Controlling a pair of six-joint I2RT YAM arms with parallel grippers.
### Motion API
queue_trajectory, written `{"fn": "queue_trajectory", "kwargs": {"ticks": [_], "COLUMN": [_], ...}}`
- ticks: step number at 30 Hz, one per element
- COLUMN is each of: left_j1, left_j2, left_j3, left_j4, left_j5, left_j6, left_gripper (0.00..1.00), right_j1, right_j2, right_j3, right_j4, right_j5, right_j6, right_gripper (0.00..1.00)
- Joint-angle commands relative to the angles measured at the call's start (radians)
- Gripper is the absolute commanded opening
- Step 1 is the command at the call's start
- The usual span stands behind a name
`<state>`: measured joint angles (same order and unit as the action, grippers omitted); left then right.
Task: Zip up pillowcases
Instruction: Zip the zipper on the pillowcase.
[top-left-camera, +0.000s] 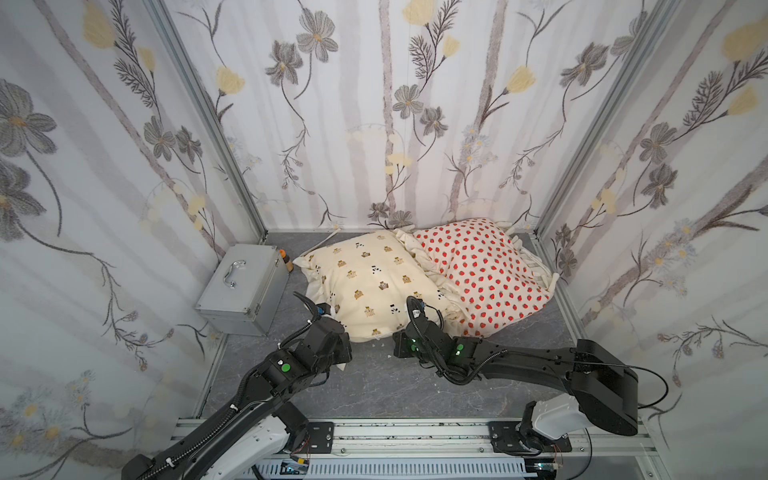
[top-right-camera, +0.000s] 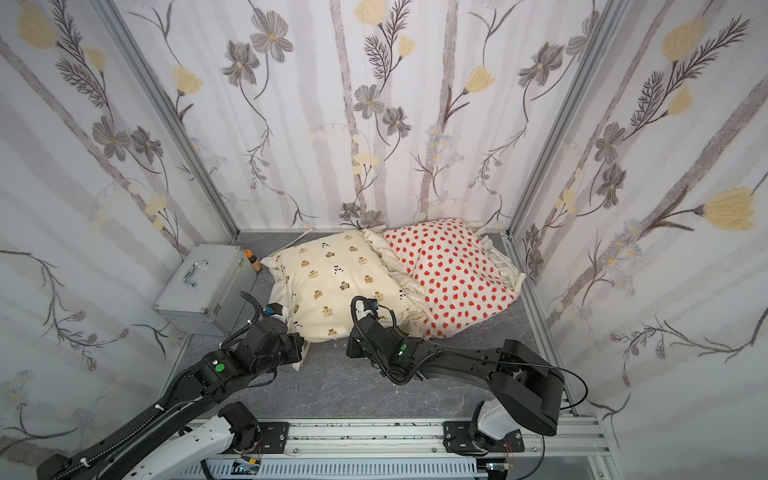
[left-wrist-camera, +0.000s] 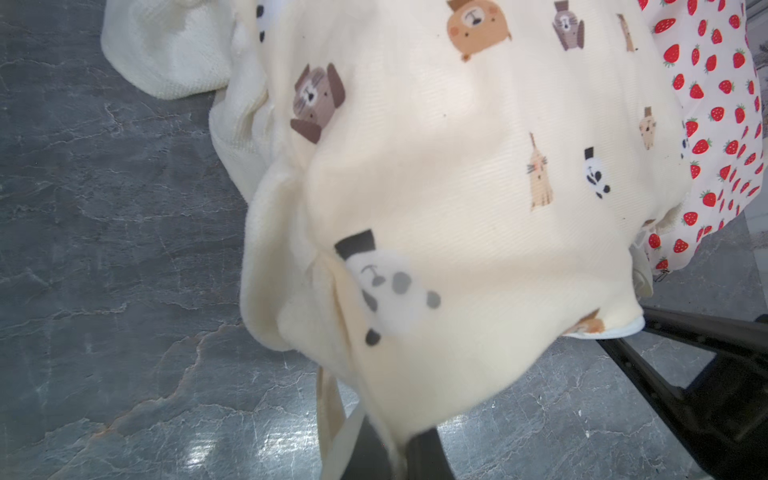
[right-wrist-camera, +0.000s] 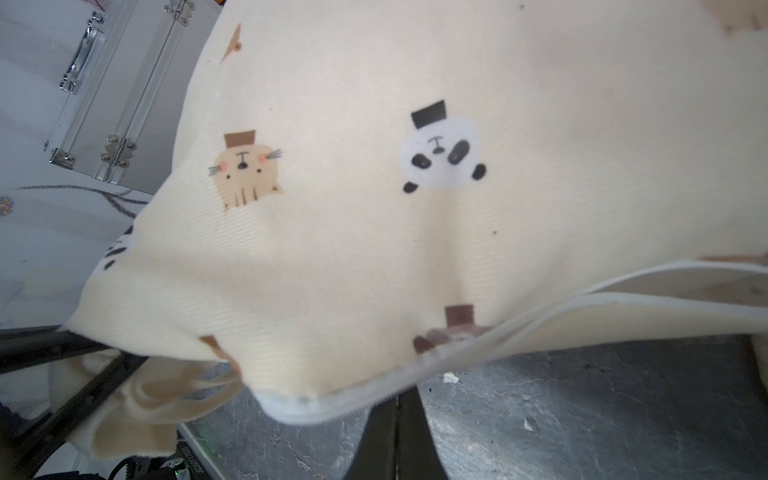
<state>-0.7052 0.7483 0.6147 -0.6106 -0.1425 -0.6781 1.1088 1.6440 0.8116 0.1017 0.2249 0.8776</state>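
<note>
Both top views are showing a grey marbled bench (top-left-camera: 374, 390) carrying two stuffed pillowcases and one silver metal case (top-left-camera: 245, 291). The cream pillowcase (top-left-camera: 365, 278), printed with small animals, is lying in the middle and bulging with its filling. The strawberry pillowcase (top-left-camera: 478, 270), equally full, is lying just beside it toward the back right corner, and their ruffles are touching. The metal case is sitting closed by the left wall with its handle facing up, so nothing inside it is showing. One small brown bottle (top-left-camera: 283, 259) is standing between the case and the cream pillowcase's far corner.

Two arms are reaching in low from the front rail, and both wrists are bending down over the cream pillowcase's near edge. In the left wrist view the left tool (left-wrist-camera: 395, 449) is clenching on the near left corner, with cream fabric pinched between its fingers. In the right wrist view the right tool (right-wrist-camera: 397, 415) is clenching on the white zipper (right-wrist-camera: 478, 349) along that edge, which is hanging clear of the bench. The zipper is looking closed on the side toward the left tool and gaping apart on the far side.
</note>
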Motion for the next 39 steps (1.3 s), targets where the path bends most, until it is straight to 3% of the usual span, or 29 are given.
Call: {"fn": "queue_trajectory", "kwargs": {"ticks": [1, 8, 13, 19, 22, 28, 39], "left_j1": [0.003, 0.004, 0.004, 0.004, 0.004, 0.004, 0.005], "left_j2": [-0.007, -0.007, -0.005, 0.005, 0.006, 0.009, 0.022], "left_j3": [0.004, 0.015, 0.024, 0.04, 0.044, 0.048, 0.077], "left_j4": [-0.002, 0.002, -0.003, -0.008, -0.012, -0.01, -0.007], "left_j5": [-0.017, 0.019, 0.046, 0.077, 0.089, 0.101, 0.129], "left_j6": [-0.014, -0.006, -0.001, 0.009, 0.012, 0.012, 0.015], "left_gripper": [0.0, 0.0, 0.0, 0.0, 0.0, 0.0, 0.0], "right_j1": [0.0, 0.009, 0.03, -0.016, -0.059, -0.065, -0.075], "right_j2": [-0.007, 0.018, 0.017, 0.055, 0.069, 0.053, 0.083], "right_j3": [0.006, -0.006, -0.058, -0.155, -0.244, -0.279, -0.239], "right_j4": [0.031, 0.136, 0.25, 0.491, 0.706, 0.758, 0.773], "right_j5": [-0.002, -0.133, -0.176, -0.336, -0.444, -0.418, -0.407], "right_j6": [-0.029, -0.065, -0.092, -0.124, -0.129, -0.227, -0.204], "right_gripper": [0.0, 0.03, 0.14, 0.26, 0.31, 0.43, 0.42]}}
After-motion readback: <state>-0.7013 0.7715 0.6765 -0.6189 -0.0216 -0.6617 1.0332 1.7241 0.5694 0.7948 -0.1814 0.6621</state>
